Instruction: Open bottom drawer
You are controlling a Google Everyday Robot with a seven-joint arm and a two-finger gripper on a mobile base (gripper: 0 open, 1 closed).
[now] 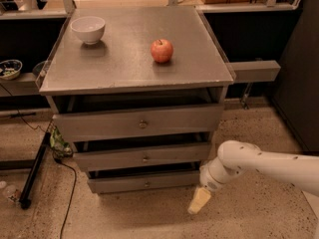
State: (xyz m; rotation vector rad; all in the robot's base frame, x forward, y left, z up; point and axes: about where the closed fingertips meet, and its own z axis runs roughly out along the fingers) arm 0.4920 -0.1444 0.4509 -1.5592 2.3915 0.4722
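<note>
The grey cabinet (pixel 134 59) has three drawers. The bottom drawer (pixel 114 184) is the lowest and slimmest, with a flat grey front and a tiny round metal knob (pixel 146 184) at its centre. It sits close to the floor and its front stands about level with the drawers above. My gripper (pixel 199 201) hangs from the white arm (pixel 264 164) that comes in from the right. It is low over the floor, just right of and slightly below the bottom drawer's right end, well away from the knob.
A white bowl (pixel 88 29) and a red apple (pixel 162 51) sit on the cabinet top. A black stand leg (pixel 32 176) and cable (pixel 70 193) lie on the floor at the left. A dark cabinet wall (pixel 299 83) stands at the right.
</note>
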